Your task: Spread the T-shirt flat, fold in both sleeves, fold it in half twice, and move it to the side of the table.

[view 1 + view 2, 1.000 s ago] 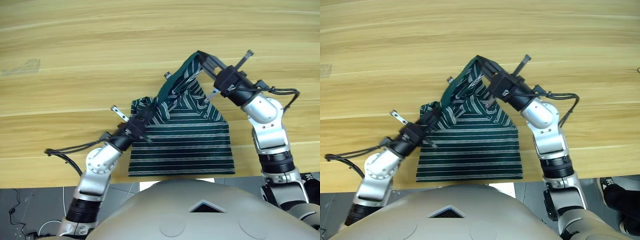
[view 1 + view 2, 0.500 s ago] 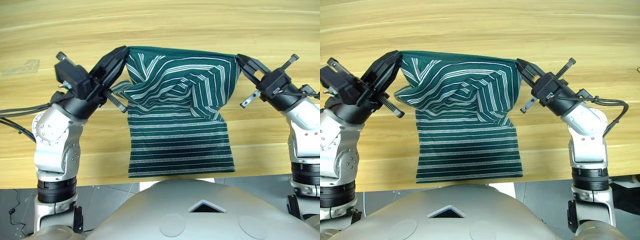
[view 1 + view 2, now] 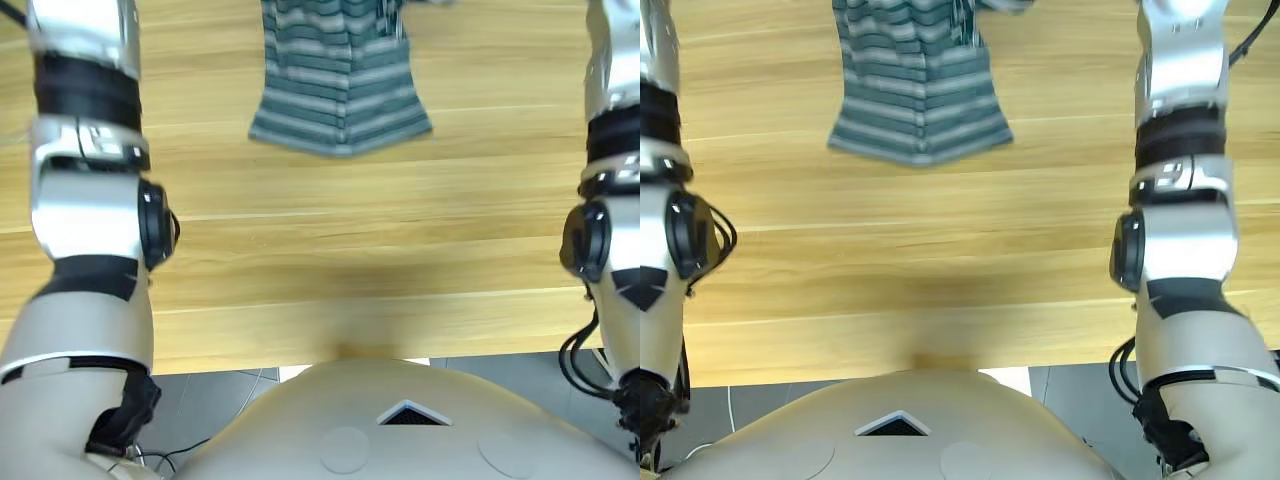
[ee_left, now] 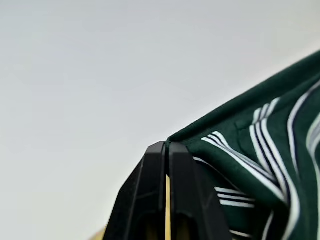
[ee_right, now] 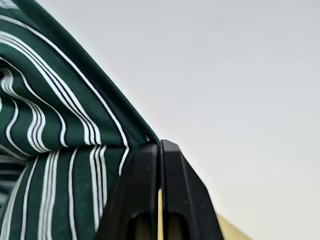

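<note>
The dark green T-shirt with white stripes hangs in the air over the far part of the wooden table, its lower hem free above the wood. Both arms are raised high, running up the two sides of the head views. My left gripper is shut on one upper corner of the T-shirt. My right gripper is shut on the other upper corner of the T-shirt. Behind both grippers is a plain pale background.
The table's near edge runs just in front of me, with grey floor and a cable below it. Bare wood stretches beneath the hanging shirt.
Both arms have lifted the T-shirt from the table up into the air, and its hem now hangs free. The head camera has not tilted.
</note>
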`<state>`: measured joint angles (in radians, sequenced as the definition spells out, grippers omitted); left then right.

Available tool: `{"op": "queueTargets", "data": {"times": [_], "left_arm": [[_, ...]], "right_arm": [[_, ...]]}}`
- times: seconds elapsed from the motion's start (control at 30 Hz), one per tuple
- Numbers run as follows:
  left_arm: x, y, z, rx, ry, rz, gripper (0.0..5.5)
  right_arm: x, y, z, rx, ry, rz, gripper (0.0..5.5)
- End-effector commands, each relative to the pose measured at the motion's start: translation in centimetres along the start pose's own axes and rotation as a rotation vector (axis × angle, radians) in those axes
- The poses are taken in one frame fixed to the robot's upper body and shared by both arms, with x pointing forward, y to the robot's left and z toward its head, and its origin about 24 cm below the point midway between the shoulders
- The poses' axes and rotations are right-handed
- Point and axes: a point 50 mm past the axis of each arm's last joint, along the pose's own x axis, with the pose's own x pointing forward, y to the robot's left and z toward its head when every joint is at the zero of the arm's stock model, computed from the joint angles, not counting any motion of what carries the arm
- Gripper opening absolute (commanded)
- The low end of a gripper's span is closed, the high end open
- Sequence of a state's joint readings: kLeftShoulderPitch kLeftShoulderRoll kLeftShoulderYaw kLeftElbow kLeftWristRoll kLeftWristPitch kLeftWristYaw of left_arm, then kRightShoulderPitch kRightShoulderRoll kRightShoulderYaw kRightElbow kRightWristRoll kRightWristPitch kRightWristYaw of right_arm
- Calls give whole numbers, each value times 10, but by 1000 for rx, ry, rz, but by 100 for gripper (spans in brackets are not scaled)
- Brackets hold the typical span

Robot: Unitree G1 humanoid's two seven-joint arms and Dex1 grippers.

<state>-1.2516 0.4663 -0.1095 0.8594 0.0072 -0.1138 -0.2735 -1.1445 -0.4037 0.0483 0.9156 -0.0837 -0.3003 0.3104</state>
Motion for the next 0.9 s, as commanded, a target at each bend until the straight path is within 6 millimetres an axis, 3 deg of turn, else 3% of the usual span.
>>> {"op": "queueTargets", "data": {"times": [0.03, 0.13, 0.2, 0.3, 0.37, 0.47, 0.53, 0.67, 0.9], "left_arm": [[15, 70, 104, 89, -260, 217, 5], [6, 30, 60, 115, -252, -125, 5], [-17, 2, 19, 125, -212, -319, 5], [-79, -52, -38, 135, -136, -663, 5], [-118, -75, -58, 115, -95, -808, 5], [-148, -72, -62, 85, -55, -863, 5], [-158, -63, -57, 86, -45, -863, 5], [-172, -50, -42, 90, -49, -847, 5], [-209, -77, -30, 93, -47, -1004, 5]], "right_arm": [[14, -62, 45, -118, -77, -235, 0], [1, -44, 22, -208, -87, -128, 0], [-15, -18, -3, -228, -89, 24, 0], [-57, 33, -44, -218, -72, 276, 0], [-85, 55, -57, -203, -54, 404, 0], [-106, 46, -55, -237, -43, 458, 0], [-111, 33, -50, -248, -35, 432, 0], [-126, 27, -45, -240, -19, 434, 0], [-175, 75, -36, -220, -37, 755, 0]]}}
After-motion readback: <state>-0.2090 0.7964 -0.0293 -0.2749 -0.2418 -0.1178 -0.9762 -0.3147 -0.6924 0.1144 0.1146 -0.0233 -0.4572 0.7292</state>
